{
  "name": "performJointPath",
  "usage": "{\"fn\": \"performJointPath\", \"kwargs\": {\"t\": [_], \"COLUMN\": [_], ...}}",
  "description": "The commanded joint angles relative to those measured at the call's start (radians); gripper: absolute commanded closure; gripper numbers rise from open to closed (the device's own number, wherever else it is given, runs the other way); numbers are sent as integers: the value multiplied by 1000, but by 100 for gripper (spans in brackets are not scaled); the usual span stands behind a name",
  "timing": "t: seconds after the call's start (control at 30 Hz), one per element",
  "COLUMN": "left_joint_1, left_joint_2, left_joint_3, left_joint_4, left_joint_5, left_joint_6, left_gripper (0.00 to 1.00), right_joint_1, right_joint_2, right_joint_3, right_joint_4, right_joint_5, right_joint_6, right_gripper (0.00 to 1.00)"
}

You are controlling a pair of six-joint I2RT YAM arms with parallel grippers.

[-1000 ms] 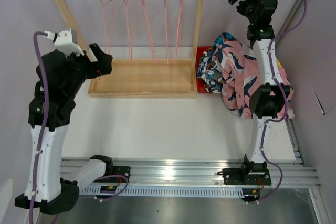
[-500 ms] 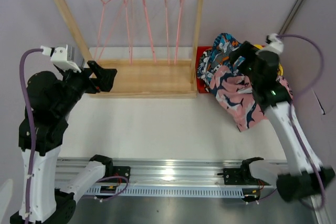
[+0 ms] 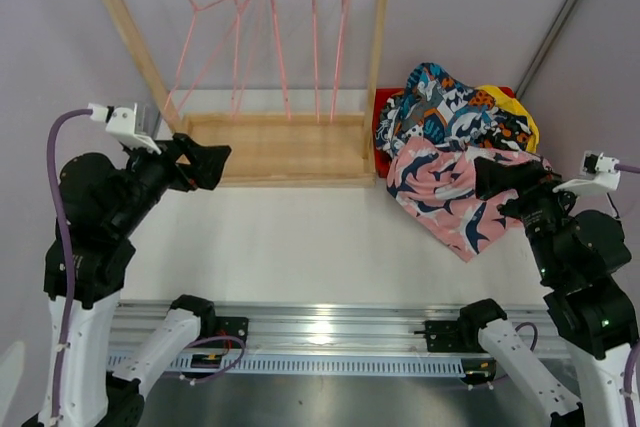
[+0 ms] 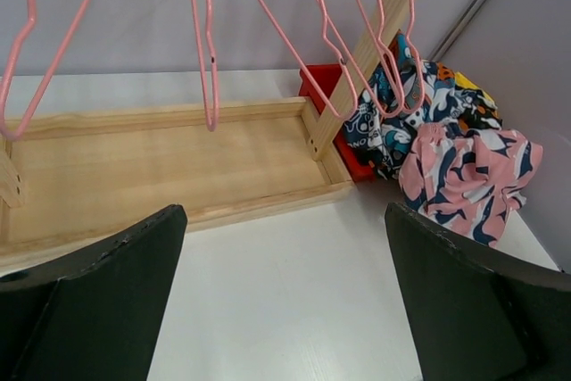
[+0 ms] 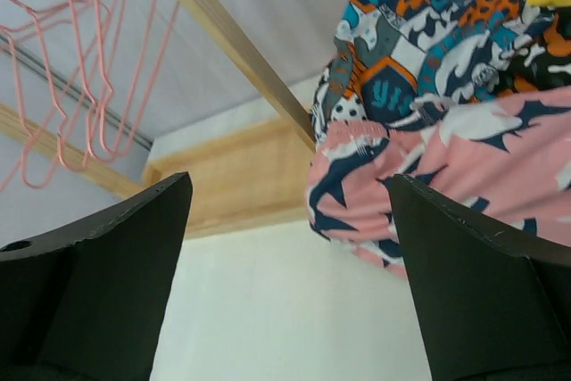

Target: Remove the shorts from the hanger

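Jaws on both arms stand spread wide, with nothing between them. The left gripper (image 3: 208,161) hangs at the left middle of the overhead view, just in front of the near lip of the wooden rack (image 3: 275,152). The right gripper (image 3: 497,178) sits at the right, its tip high above the pink shorts (image 3: 445,192), well clear of them. That pink pair lies spread on the white table (image 3: 300,237) at the front of a heap. Behind it, toward the upper right, are the blue-orange-white patterned shorts (image 3: 435,102), the yellow shorts (image 3: 508,102) and the orange camouflage shorts (image 3: 512,132), piled over a red bin (image 3: 384,99). Pink wire hangers (image 3: 272,37) hang bare from the rack's top rail.
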Motion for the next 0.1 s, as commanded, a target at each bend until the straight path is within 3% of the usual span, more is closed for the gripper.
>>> {"fn": "performJointPath", "kwargs": {"t": [0.0, 0.07], "left_joint_1": [-6, -6], "left_joint_2": [-25, -26], "left_joint_3": [12, 11], "left_joint_4": [20, 9], "left_joint_5": [-7, -19], "left_joint_6": [1, 4], "left_gripper": [1, 1], "right_joint_1": [0, -2], "right_joint_2": [-15, -5], "right_joint_3": [58, 77], "right_joint_4": [-124, -151], "right_joint_5": [-10, 0], "right_joint_6": [-1, -15], "right_gripper": [1, 0]}}
